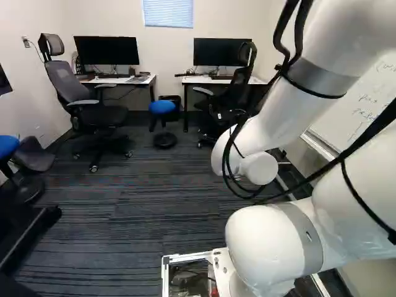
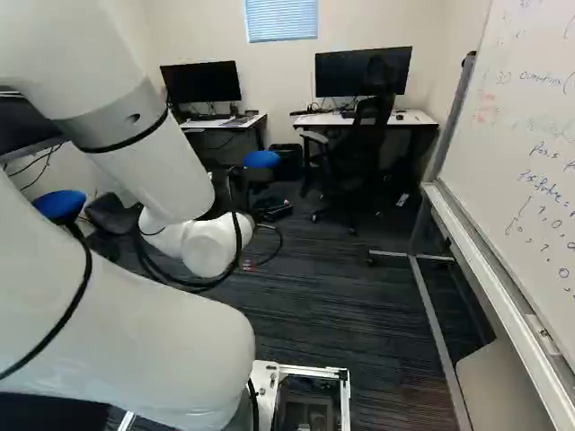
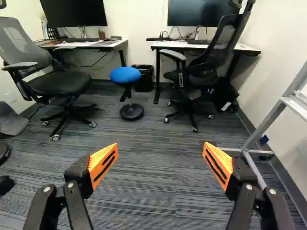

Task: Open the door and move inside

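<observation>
White arm (image 1: 275,120) bent, upper section sloping down ahead. Black gripper (image 3: 160,146) wide open, orange pads (image 3: 102,164) well apart.

Office interior (image 1: 124,216), striped dark carpet (image 3: 148,167), pale walls (image 3: 136,28)

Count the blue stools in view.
2. One stool stands near the black bin; the other stool is at the left edge of the left base view. The arm may hide more.
</observation>
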You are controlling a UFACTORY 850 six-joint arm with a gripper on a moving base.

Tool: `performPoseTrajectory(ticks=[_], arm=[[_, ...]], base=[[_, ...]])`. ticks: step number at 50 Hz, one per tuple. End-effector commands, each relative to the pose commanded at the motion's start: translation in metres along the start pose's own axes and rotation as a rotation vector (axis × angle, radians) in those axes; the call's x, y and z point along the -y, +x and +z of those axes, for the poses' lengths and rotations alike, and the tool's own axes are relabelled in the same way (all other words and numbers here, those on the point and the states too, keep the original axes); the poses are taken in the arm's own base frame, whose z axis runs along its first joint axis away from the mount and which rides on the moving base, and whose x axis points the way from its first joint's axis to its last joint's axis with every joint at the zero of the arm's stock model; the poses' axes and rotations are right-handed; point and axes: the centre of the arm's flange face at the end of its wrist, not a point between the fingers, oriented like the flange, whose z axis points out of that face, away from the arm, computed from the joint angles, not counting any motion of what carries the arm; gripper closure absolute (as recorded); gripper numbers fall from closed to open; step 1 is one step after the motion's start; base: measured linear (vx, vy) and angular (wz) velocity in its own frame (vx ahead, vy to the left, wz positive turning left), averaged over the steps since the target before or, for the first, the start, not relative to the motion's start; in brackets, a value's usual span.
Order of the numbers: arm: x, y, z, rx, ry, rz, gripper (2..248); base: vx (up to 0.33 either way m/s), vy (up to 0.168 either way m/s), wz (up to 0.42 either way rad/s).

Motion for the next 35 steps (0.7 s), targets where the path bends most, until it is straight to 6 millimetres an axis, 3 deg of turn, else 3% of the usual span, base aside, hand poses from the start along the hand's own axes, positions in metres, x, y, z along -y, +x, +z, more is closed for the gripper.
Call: performPoseTrajectory(ticks=[16,35], arm=[[0.0,0.0,0.0,0.0,0.0,0.0,3],[0.0,0.0,0.0,0.0,0.0,0.0,3]], base=[[0.158,0.028,-0.009],[0.009,0.001,-0.002]])
